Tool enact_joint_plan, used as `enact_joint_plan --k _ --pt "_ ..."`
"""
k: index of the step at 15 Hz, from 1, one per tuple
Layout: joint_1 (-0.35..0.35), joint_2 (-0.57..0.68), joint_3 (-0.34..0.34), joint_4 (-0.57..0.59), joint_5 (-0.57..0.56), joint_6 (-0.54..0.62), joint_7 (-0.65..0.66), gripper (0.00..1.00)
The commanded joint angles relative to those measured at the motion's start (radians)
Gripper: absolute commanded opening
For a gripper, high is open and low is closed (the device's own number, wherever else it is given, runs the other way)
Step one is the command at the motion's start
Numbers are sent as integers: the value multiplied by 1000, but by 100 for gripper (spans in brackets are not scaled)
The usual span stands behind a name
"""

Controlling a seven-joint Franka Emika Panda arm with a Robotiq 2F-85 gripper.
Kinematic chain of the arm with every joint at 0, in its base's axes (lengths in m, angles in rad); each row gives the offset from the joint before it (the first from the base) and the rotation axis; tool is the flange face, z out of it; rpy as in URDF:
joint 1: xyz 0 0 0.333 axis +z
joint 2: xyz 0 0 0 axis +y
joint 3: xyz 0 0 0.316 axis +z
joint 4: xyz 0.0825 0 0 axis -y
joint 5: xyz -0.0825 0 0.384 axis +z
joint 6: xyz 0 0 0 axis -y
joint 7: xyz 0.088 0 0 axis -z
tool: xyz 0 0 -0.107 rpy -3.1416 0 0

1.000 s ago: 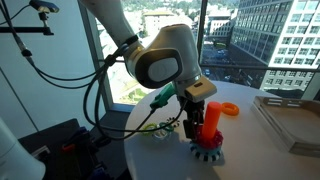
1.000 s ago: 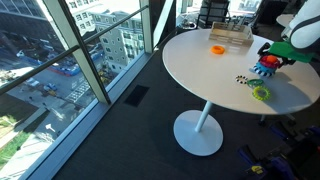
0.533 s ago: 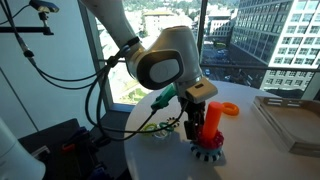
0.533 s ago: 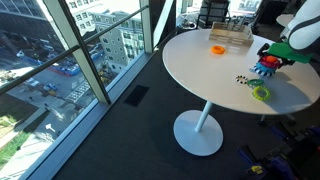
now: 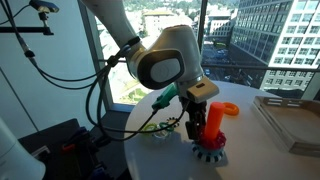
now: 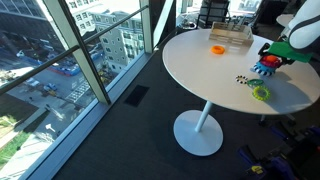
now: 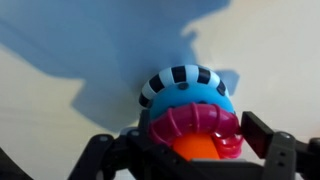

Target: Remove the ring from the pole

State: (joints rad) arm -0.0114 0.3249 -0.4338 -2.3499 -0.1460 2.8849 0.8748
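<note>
Room: high-rise office with floor-to-ceiling glass and city blocks outside. A round white desk (image 6: 200, 70) on a pedestal foot carries the toys.
Pole: the bright orange pole (image 5: 209, 122) stands upright on its blue gear-toothed base (image 5: 208, 152), near the desk edge on the arm's side. In the wrist view only its orange top shows, at 6 o'clock in the frame.
Ring: a red wavy-edged ring (image 7: 195, 122) sits around the pole above the blue base. A black-and-white striped gear (image 7: 180, 75) shows past it at 12 o'clock. The ring sits at the foot of the pole, on the blue base.
Tool: the tool (image 7: 197, 143) is down over the pole. Its black fingers (image 7: 262, 135) stand at 9 and 3 o'clock of the ring, drawn in close to its rim. I cannot tell whether they are pinching it or are just short of contact.
Step in hand: taking hold of the ring. It is not yet off the pole.
Next move: my judgement is that the pinch has to seat evenly on both sides of the rim. The lift then has to run straight up the pole's axis until the ring clears the orange top. A tilted pull could bind the ring and drag the base along.
Elsewhere on the desk: a lime-green ring (image 6: 261, 93) lies at 6 o'clock of the pole, apart from it. An orange piece (image 6: 218, 48) and a tan tray (image 6: 232, 36) are farther off, toward 10 o'clock.
</note>
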Motion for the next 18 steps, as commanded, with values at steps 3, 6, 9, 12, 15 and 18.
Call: enact_joint_plan --k 3,6,9,12,15,18 --pt "7 -9 -5 9 23 -11 -3 64" --pt "4 -32 -3 3 27 -16 -12 63" --pt "1 -66 -3 -5 25 -19 -16 63" --pt "-4 -101 1 -10 20 -22 -17 63" --pt "-7 -143 2 -17 8 -26 -12 63" --pt "5 -188 -10 -25 -4 -34 0 63"
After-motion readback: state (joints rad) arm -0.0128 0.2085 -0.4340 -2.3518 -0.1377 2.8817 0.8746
